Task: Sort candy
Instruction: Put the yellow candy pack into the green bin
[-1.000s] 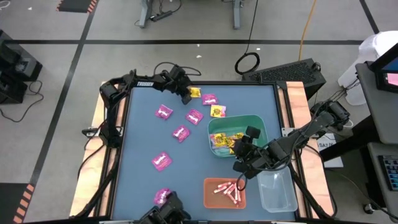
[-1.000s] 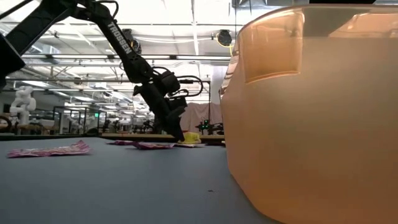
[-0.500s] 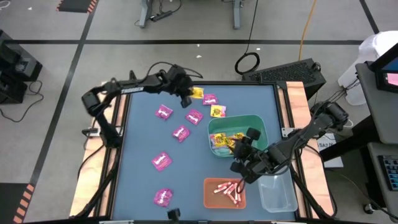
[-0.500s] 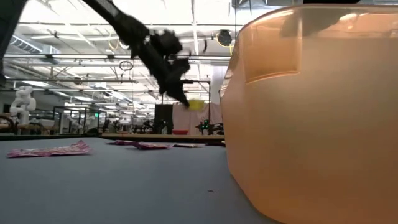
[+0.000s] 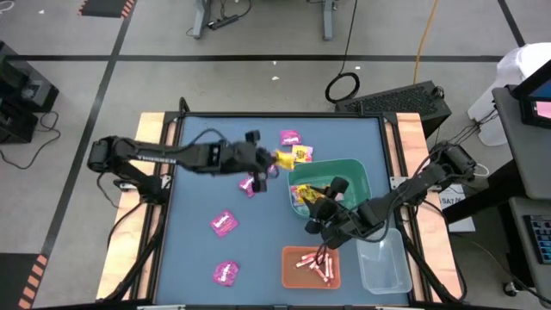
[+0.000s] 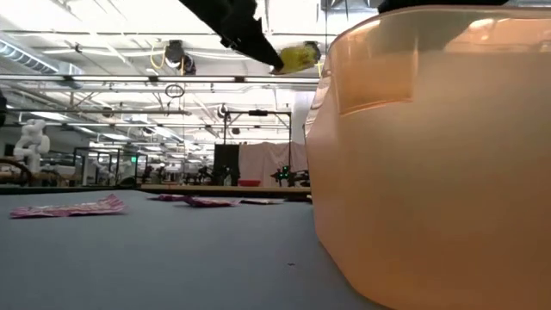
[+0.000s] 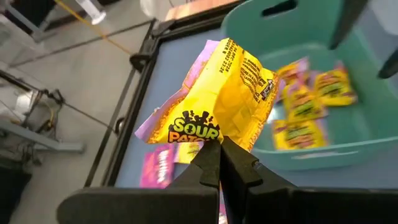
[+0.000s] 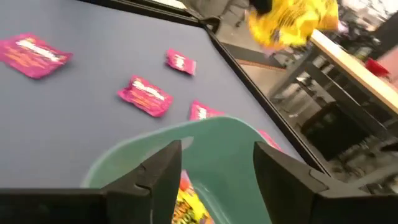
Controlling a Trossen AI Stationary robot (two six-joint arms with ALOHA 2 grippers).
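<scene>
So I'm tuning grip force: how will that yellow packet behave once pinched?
Likely floppy: the yellow packet crumples above the shut left pincer. Probably light, since it hangs from one edge. Its glossy wrapper could slip.

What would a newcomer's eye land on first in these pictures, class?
Probably the yellow packet pinched in the shut left gripper, held above the table beside the green bin of yellow sweets. Next, the magenta packets scattered on the blue table, and the right gripper open near the green bin.

Open counter on the left half

Bare counter (image 5: 198, 202) between scattered magenta packets (image 5: 223, 222); the green bin (image 5: 357, 172), orange bin (image 5: 291, 274) and clear bin (image 5: 387, 269) crowd the right.
</scene>
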